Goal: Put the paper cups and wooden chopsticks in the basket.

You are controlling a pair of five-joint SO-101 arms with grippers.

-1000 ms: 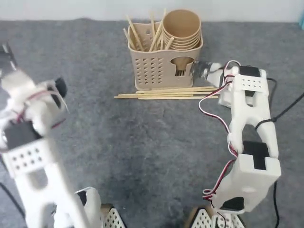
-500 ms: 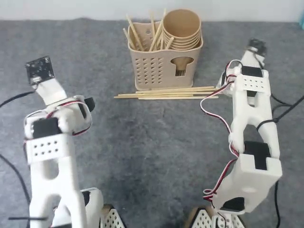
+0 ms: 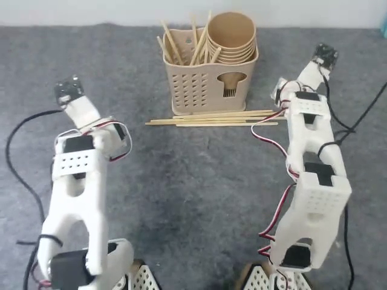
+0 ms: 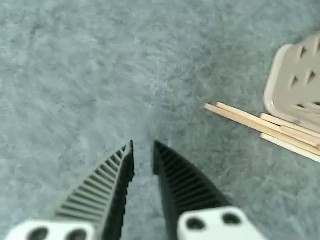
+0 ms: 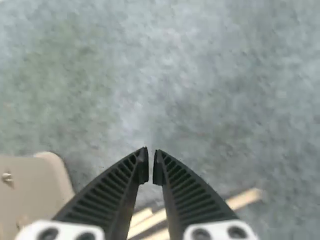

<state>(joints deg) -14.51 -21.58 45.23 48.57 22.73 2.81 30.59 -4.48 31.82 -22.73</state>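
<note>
A beige perforated basket [image 3: 202, 90] stands at the back middle of the grey mat. It holds a stack of brown paper cups [image 3: 231, 33] and several upright wooden chopsticks [image 3: 174, 45]. More chopsticks [image 3: 211, 118] lie flat on the mat just in front of it. My left gripper [image 4: 143, 146] hangs over bare mat well left of those chopsticks [image 4: 260, 125], its fingers a narrow gap apart and holding nothing. My right gripper [image 5: 150, 151] is shut and empty beside the basket's right corner [image 5: 30, 185], above the chopstick ends [image 5: 240, 200].
The left arm [image 3: 75, 181] is folded low at the front left. The right arm [image 3: 311, 157] stretches along the right side. Cables trail beside both arms. Open grey mat lies between the arms and in front of the chopsticks.
The left arm has swung down and inward from the far left to a folded pose. The right arm's wrist has turned away from the basket and moved slightly forward.
</note>
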